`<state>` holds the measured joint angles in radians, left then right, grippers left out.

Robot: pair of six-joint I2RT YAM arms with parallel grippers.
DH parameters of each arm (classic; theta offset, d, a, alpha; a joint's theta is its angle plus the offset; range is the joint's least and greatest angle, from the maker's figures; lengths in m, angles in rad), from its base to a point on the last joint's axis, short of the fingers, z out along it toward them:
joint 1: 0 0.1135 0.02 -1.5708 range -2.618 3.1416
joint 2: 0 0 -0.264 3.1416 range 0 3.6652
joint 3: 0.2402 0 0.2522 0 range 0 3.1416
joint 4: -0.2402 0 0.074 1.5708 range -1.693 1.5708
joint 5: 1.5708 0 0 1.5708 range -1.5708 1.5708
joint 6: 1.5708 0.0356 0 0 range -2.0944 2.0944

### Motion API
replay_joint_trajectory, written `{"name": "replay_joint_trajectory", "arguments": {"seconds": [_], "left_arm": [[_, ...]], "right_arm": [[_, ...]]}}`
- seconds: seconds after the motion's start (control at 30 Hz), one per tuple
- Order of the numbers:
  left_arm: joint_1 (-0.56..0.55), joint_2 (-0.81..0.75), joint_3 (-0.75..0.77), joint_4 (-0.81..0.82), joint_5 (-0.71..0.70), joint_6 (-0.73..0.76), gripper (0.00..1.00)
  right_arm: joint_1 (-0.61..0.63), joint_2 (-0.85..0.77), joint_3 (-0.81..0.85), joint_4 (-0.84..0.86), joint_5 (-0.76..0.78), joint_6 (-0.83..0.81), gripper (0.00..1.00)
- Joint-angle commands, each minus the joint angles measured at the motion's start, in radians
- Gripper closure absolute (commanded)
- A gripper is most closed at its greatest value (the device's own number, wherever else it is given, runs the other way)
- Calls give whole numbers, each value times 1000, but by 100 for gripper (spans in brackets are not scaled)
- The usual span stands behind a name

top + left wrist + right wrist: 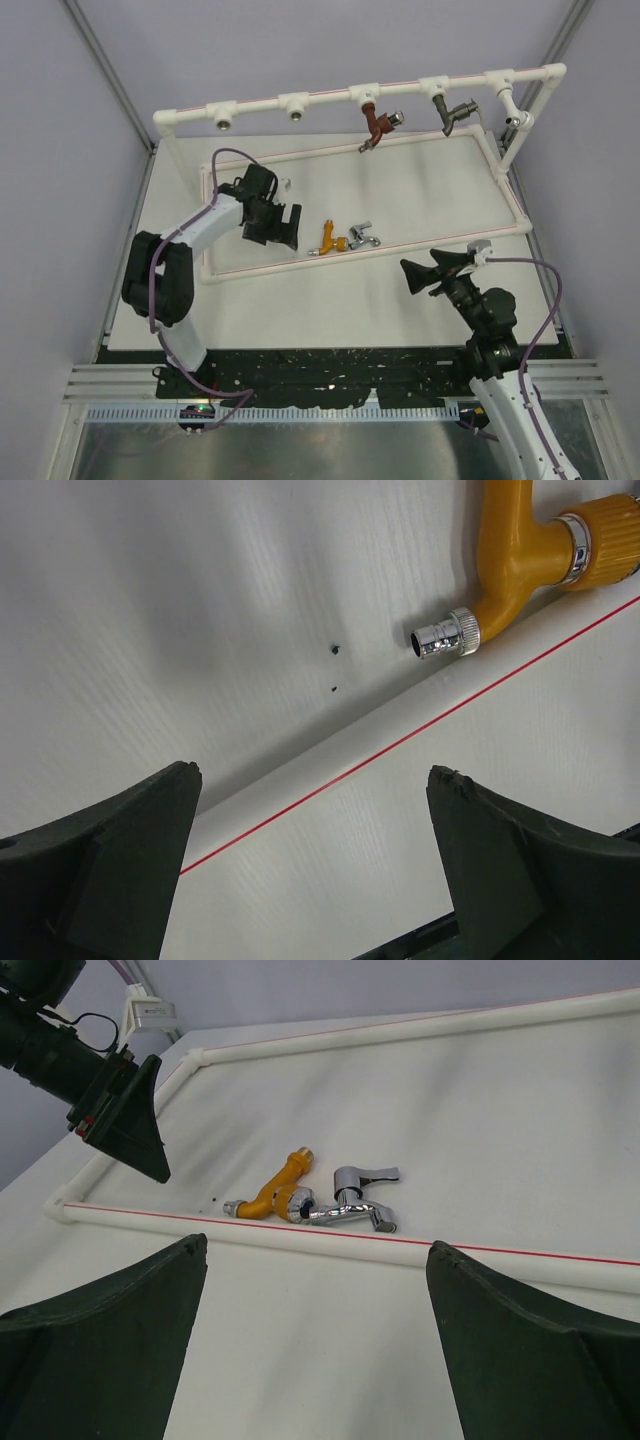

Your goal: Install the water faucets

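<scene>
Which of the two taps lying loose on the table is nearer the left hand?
The orange-yellow tap; the chrome tap lies just beyond it, farther from the left hand.

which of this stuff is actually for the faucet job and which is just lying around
For the job: orange-yellow faucet, chrome faucet, red-brown faucet, dark grey faucet, white pipe frame they mount on.
Just there: purple cables, black specks on the table.
</scene>
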<state>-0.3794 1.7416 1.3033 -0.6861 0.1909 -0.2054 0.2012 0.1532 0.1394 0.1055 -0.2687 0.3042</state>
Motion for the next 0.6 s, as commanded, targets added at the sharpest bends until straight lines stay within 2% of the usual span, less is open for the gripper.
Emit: {"name": "replay_joint_trajectory", "arguments": {"seconds": [0.0, 0.37, 0.57], "left_arm": [[-7, 27, -13, 59, 122, -9, 0], [-124, -13, -232, 125, 174, -57, 0], [-225, -68, -315, 99, 240, -63, 0]], "right_arm": [[1, 71, 60, 25, -43, -13, 5], [1, 353, 120, 65, -87, 6, 5], [17, 472, 169, 80, -34, 7, 5]]}}
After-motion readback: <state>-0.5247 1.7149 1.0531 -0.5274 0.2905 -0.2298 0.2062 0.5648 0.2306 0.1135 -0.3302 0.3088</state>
